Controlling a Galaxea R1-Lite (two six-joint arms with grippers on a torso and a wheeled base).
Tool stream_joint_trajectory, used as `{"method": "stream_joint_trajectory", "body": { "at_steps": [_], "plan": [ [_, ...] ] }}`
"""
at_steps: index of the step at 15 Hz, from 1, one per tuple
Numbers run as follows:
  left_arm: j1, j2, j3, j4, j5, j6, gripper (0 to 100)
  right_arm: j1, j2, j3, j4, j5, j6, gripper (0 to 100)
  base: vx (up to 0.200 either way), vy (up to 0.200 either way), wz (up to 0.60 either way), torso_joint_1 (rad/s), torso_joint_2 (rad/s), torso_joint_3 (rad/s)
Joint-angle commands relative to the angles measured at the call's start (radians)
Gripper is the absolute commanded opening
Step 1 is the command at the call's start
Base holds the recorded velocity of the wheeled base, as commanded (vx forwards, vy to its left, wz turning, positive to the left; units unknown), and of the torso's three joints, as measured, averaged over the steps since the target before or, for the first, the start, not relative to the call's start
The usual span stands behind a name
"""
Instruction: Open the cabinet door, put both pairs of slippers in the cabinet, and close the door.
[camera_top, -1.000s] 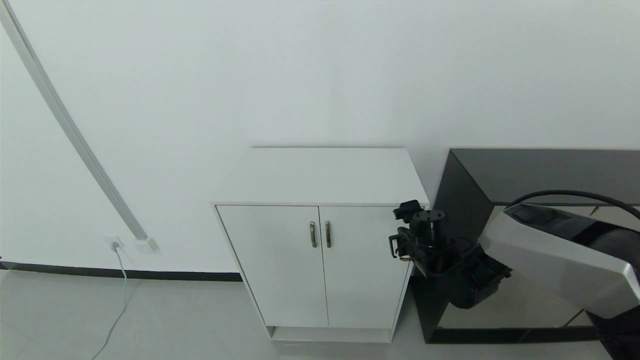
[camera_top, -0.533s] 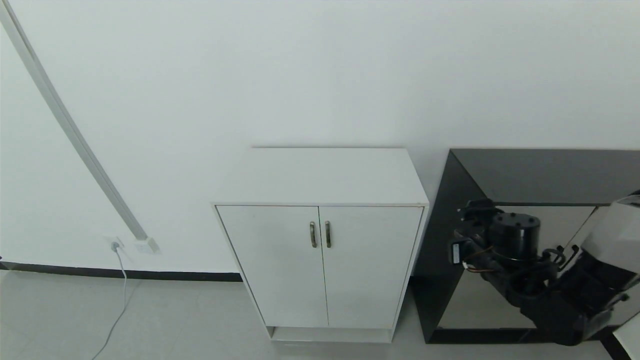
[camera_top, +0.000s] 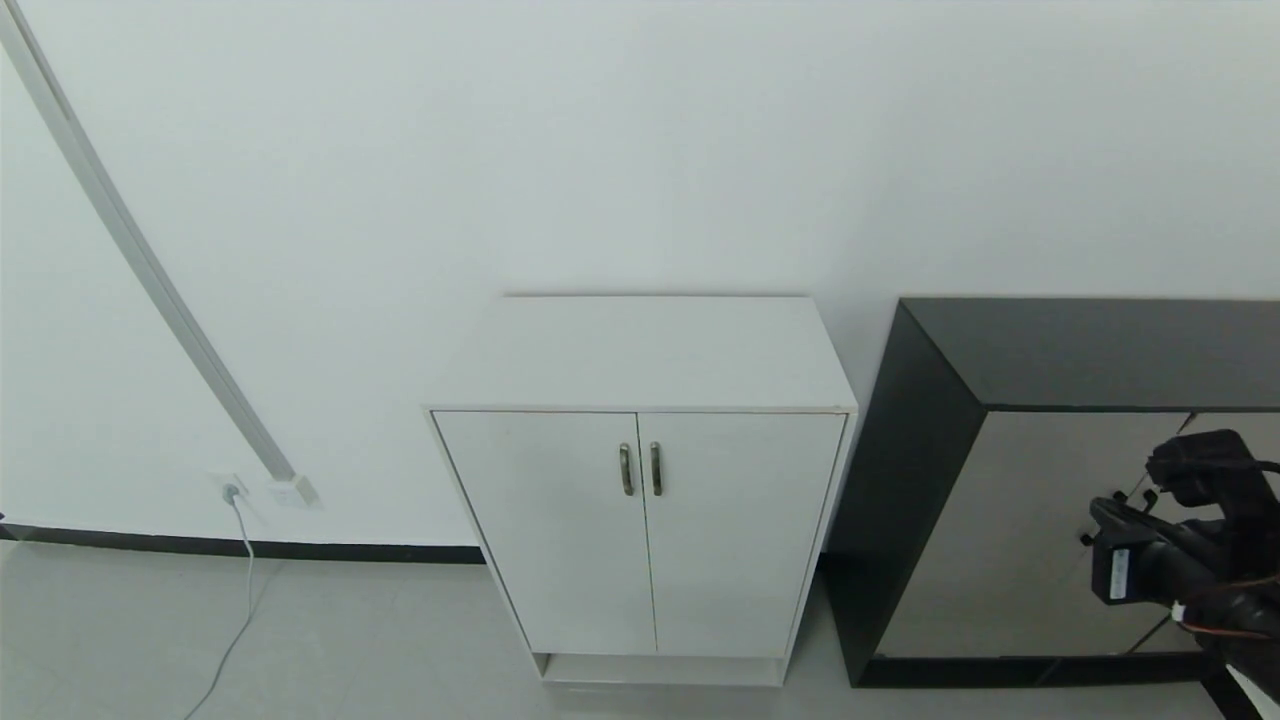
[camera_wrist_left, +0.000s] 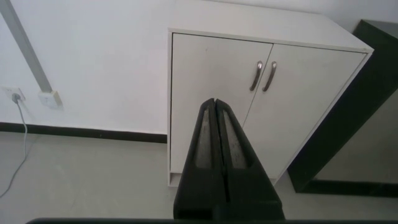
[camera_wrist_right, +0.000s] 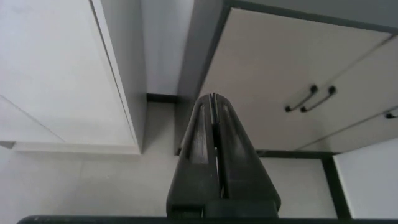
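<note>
The white cabinet (camera_top: 640, 520) stands at centre frame in the head view, against the wall. Both doors are shut, and its two handles (camera_top: 626, 469) sit just beside each other at the seam. The left gripper (camera_wrist_left: 214, 106) faces the doors from well back, jaws pressed together and empty. The right gripper (camera_wrist_right: 213, 102) also has its jaws closed on nothing. Its arm (camera_top: 1200, 560) is low at the right edge, in front of the dark sideboard (camera_top: 1080, 350).

Shut jaws would only bump a handle. With the handles so close, one could hook both at once. The right arm, seemingly near the sideboard's glossy front, might strike it, and a swinging door could catch an arm.
</note>
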Motion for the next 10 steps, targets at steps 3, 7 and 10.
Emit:
{"method": "stream_joint_trajectory", "body": {
  "at_steps": [3, 7, 10],
  "plan": [
    [0.000, 0.001, 0.000, 0.000, 0.000, 0.000, 0, -0.001, -0.223, 0.142, 0.025, 0.019, -0.052, 0, 0.000, 0.000, 0.00, 0.000, 0.00, 0.000],
    [0.000, 0.001, 0.000, 0.000, 0.000, 0.000, 0, -0.001, -0.479, 0.142, 0.368, 0.076, -0.052, 0, 0.000, 0.000, 0.00, 0.000, 0.00, 0.000],
    [0.000, 0.001, 0.000, 0.000, 0.000, 0.000, 0, -0.001, -0.608, 0.142, 0.589, 0.136, -0.052, 0, 0.000, 0.000, 0.00, 0.000, 0.00, 0.000]
  ]
}}
